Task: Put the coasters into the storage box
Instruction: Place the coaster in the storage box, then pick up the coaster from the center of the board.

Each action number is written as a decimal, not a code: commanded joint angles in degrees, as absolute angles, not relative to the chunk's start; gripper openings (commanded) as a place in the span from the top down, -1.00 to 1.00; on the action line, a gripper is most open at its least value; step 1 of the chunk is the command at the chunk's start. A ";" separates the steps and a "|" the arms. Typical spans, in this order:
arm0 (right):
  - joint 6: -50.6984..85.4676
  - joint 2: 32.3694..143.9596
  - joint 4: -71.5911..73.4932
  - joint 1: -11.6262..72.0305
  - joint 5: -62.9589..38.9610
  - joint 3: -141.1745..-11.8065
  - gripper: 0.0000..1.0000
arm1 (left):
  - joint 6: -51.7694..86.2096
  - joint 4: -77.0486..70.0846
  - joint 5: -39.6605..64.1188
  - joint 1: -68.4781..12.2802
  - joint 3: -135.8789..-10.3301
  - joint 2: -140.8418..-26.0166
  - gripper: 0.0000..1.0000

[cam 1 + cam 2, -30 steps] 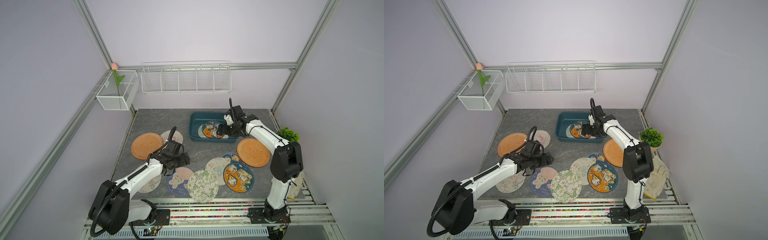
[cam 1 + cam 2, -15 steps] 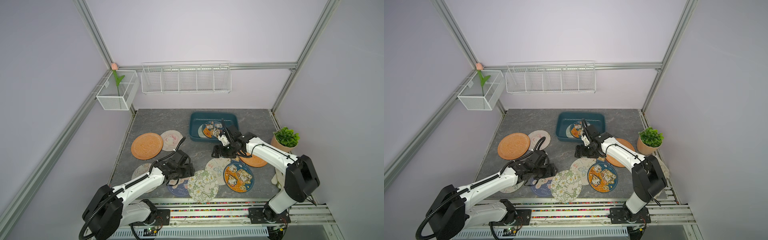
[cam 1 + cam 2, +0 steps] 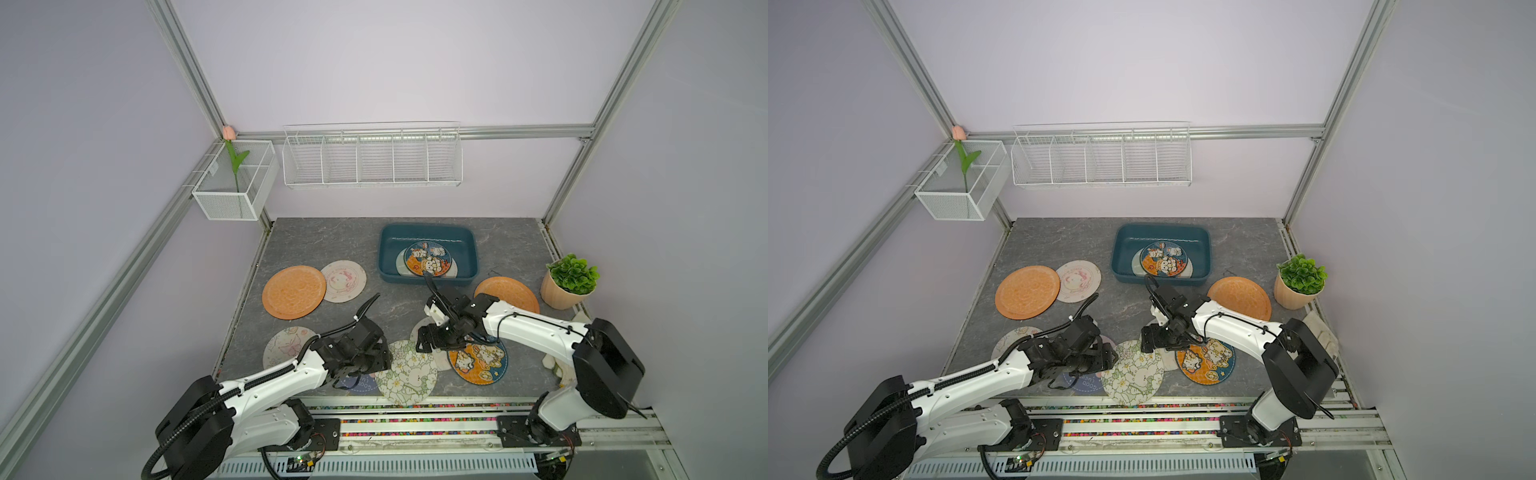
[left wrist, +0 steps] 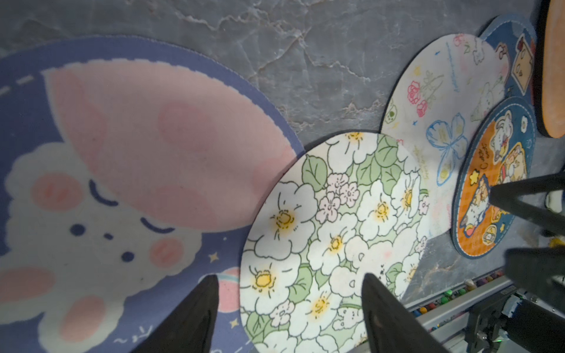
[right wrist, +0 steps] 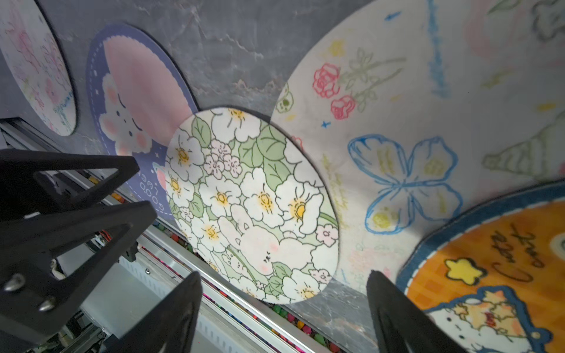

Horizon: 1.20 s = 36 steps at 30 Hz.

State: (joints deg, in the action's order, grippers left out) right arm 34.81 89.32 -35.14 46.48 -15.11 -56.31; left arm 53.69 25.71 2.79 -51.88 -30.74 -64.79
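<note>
Left pincer (image 4: 289, 276) and right pincer (image 5: 283, 273) are both hanging released over the thin round floral fabric coaster (image 3: 406, 372), which is lying lower-middle on the grey marbled tabletop (image 3: 332, 245). It is probably light and floppy, so pinching its rim is looking best.

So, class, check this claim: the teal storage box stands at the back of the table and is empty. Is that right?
No. The storage box does stand at the back of the table, but it is not empty: both top views show a cartoon-print coaster lying in it, over paler ones.
</note>
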 commanded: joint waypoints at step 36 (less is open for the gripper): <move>37.67 95.62 -27.77 50.89 -17.65 -52.94 -0.48 | 55.77 22.33 1.64 -54.76 -29.95 -70.98 -0.11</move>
State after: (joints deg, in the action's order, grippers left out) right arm 36.95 93.69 -29.41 50.15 -16.03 -52.31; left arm 56.34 22.52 1.98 -54.41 -29.36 -69.71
